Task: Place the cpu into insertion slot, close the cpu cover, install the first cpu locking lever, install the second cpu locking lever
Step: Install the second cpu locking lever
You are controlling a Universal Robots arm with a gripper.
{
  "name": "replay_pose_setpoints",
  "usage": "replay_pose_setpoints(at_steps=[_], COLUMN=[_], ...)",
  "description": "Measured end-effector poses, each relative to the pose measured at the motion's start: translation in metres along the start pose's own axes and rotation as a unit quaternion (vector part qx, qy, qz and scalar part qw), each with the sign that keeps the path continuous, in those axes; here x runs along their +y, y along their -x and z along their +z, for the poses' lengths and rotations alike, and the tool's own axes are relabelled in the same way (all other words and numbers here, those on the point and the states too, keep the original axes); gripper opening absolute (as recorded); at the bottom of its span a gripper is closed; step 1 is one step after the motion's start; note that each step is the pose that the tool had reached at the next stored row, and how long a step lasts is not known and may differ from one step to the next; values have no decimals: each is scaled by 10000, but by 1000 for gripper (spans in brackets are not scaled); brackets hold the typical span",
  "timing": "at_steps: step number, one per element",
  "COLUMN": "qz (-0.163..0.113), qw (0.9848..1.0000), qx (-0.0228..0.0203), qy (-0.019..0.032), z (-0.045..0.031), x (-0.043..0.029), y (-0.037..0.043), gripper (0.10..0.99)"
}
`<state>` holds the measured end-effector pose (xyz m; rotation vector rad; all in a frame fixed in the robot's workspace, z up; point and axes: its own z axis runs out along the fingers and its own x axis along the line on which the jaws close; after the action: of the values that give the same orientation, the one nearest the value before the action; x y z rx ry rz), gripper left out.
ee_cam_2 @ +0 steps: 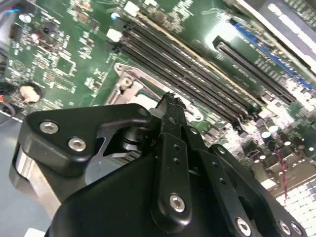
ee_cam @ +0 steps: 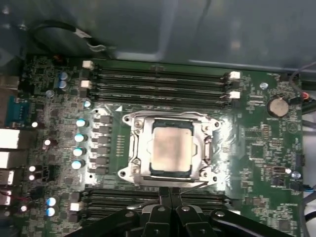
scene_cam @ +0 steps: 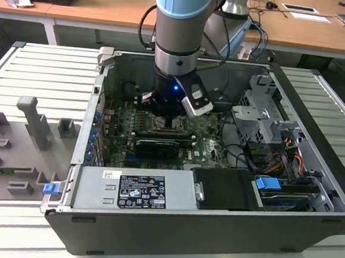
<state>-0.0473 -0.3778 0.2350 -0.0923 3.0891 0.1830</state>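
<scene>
We see the cpu (ee_cam: 171,150), a pale silvery-grey square with a dull, smudged top, lying in the insertion slot (ee_cam: 139,148) near the middle of the motherboard (ee_cam: 256,148), between 2 banks of long black memory slots (ee_cam: 158,81). The cpu cover (ee_cam: 170,118) frames it closely, lying flat over its edges. The gripper (ee_cam: 170,195) hovers just beside the socket, its fingers pressed together and holding nothing. In the exterior view the arm (scene_cam: 179,34) hides part of the socket.

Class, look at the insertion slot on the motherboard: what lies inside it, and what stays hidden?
Inside the insertion slot lies the cpu, its pale metal top showing through the cpu cover framing it. The socket's contacts beneath the chip are covered.
</scene>
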Motion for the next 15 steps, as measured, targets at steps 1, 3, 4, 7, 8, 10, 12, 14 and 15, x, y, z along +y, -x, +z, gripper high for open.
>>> replay_pose_setpoints(at_steps=[1,3,4,7,8,10,12,14,15], qz=[-4,-9,-11,-9,-9,-9,-9,-5,-3], qw=[10000,10000,10000,10000,10000,10000,10000,9999,9997], qx=[0,-1,-2,-3,-3,-4,-4,-9,-14], qy=[5,40,50,63,73,78,90,165,240], z=[5,24,27,32,35,50,70,68,66], x=[-2,-9,-14,-20,-25,-33,-37,-54,-73], y=[-22,-48,-53,-62,-66,-70,-83,-109,-135], gripper=[106,106,106,106,106,106,106,106,106])
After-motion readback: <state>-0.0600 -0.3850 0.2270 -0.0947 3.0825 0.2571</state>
